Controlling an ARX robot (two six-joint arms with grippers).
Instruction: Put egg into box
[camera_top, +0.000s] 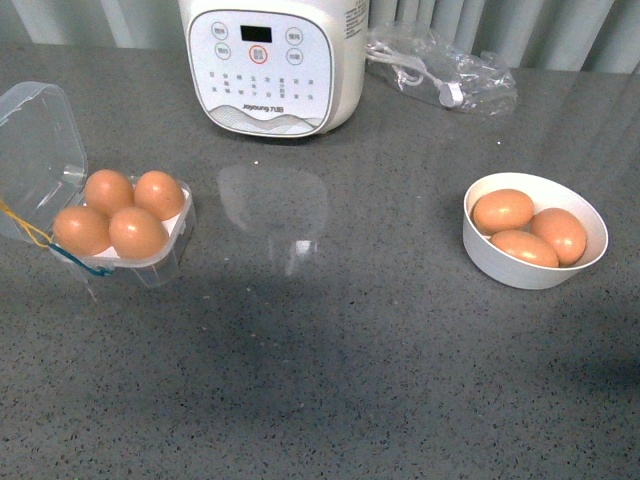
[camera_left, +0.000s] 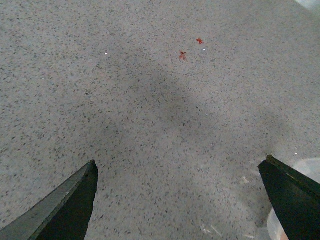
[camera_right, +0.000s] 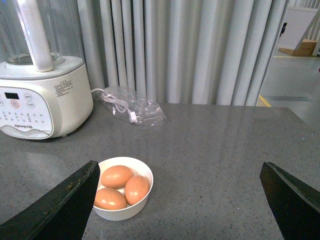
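Your left claw (camera_left: 180, 160) stood wide open and empty over the table (camera_left: 150, 100), the box (camera_top: 152, 266) just beside one finger. Your right claw (camera_right: 178, 164) gaped empty too, well apart from the box. 4 eggs (camera_top: 110, 190) filled the box's slots, its lid (camera_top: 40, 140) open.

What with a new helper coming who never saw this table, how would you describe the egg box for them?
Find the white kitchen appliance at the back of the grey counter, then look forward and left of it. The box there is clear plastic, lid open, with four eggs and yellow and blue strings; the other eggs sit in a round white bowl.
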